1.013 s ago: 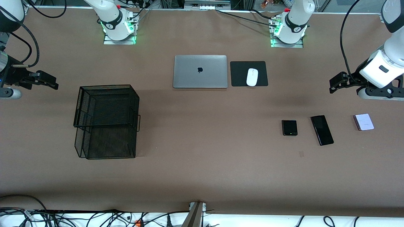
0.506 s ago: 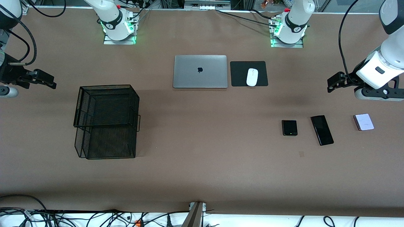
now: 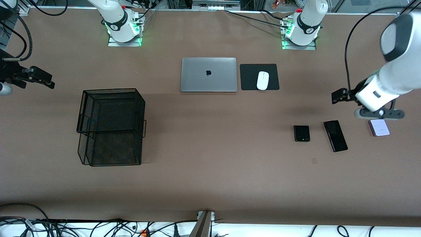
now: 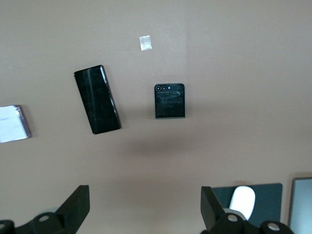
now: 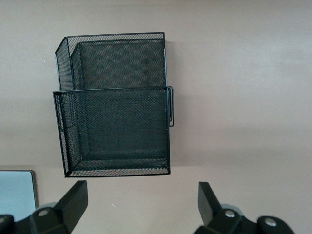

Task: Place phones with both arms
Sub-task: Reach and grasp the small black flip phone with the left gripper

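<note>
Three phones lie in a row toward the left arm's end of the table: a small black folded one (image 3: 302, 133) (image 4: 169, 100), a long black slab (image 3: 335, 135) (image 4: 97, 99) and a pale lilac one (image 3: 379, 127) (image 4: 12, 124). My left gripper (image 3: 340, 95) (image 4: 145, 195) hangs open and empty over bare table, between the mouse pad and the slab. My right gripper (image 3: 44, 80) (image 5: 143, 190) also hangs open and empty, at the right arm's end of the table, over bare table beside the mesh basket.
A black wire-mesh basket (image 3: 111, 126) (image 5: 117, 105) stands toward the right arm's end. A closed grey laptop (image 3: 208, 74) and a white mouse (image 3: 262, 80) on a black pad (image 3: 250, 77) sit between the arm bases. A small scrap of tape (image 3: 314, 160) lies near the phones.
The left arm has swung in and lowered its gripper toward the phones. The right gripper has drifted slightly outward toward its end of the table. Both stay open; the phones have not moved.
</note>
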Controlling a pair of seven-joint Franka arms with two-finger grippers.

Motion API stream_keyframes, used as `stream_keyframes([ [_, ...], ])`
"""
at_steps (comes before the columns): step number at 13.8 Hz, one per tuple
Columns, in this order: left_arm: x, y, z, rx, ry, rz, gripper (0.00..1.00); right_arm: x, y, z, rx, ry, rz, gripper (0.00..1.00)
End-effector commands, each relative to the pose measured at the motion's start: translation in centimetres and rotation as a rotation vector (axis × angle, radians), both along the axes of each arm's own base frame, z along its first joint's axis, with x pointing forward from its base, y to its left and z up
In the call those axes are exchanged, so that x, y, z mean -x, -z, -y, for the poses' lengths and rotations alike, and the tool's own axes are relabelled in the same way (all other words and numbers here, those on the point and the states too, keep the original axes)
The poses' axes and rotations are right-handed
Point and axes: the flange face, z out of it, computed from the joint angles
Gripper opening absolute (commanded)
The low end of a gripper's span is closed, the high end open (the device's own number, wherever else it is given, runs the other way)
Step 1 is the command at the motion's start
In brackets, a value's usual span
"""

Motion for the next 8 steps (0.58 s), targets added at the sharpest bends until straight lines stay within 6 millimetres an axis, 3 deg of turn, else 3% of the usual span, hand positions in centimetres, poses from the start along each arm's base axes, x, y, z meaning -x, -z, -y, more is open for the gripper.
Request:
stream_keyframes([
  [1,-3.2,6.5,0.0,-0.012,0.019,0.007,1.0,0.8,-0.7,0.0,-0.004,0.011,0.003,1.0],
  [5,-5.9,15.9,1.3,-0.001,0.037,0.071,1.0,0.8,-0.7,0.1,-0.002,0.013,0.003,1.0],
  [8,-4.0,23.0,2.4,0.047,0.01,0.085,1.0,0.8,-0.7,0.1,-0.002,0.013,0.002,1.0],
])
